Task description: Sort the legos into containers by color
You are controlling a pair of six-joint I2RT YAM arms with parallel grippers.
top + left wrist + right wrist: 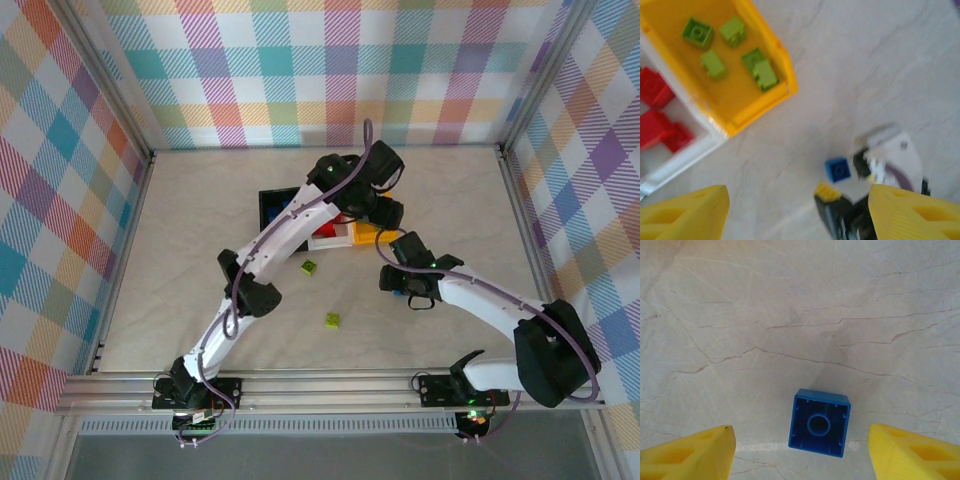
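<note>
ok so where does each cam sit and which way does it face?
Top external: above and behind the bases, facing down on the table; both arms show, left gripper by the orange-yellow bin, right gripper nearer.
Left wrist: faces down at the orange-yellow bin, green bricks inside, and the blue brick; own yellow fingers at the bottom.
Right wrist: faces straight down on the blue brick, hollow side up; own yellow fingers either side.
Shared: both wrist views hold the blue brick.
</note>
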